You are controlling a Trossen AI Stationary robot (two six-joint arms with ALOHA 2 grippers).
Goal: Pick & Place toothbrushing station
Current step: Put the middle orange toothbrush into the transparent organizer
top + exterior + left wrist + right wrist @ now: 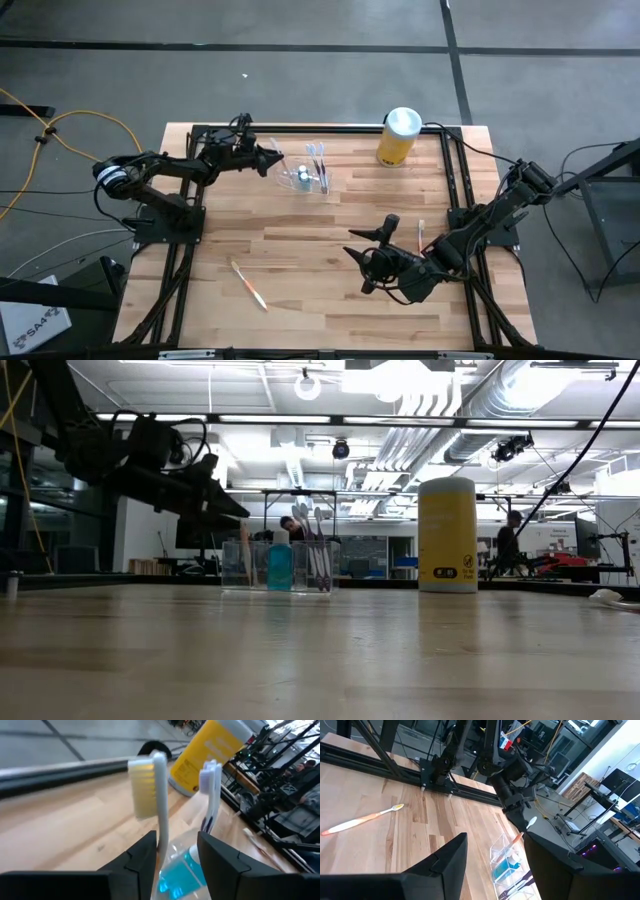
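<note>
Step in hand: release. Left gripper (272, 159) sits at the clear holder (303, 178) near the table's (300, 260) far edge, w/ fingers apart around a toothbrush (159, 805) standing in it. Right gripper (362, 258) waits, open, mid-table. Next: back the left arm off w/o tipping the holder.

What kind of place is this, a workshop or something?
Probably a robotics lab or workshop: two robot arms bolted to a wooden table, exposed ceiling ducts and strip lights overhead, and more benches with equipment in the room behind.
</note>
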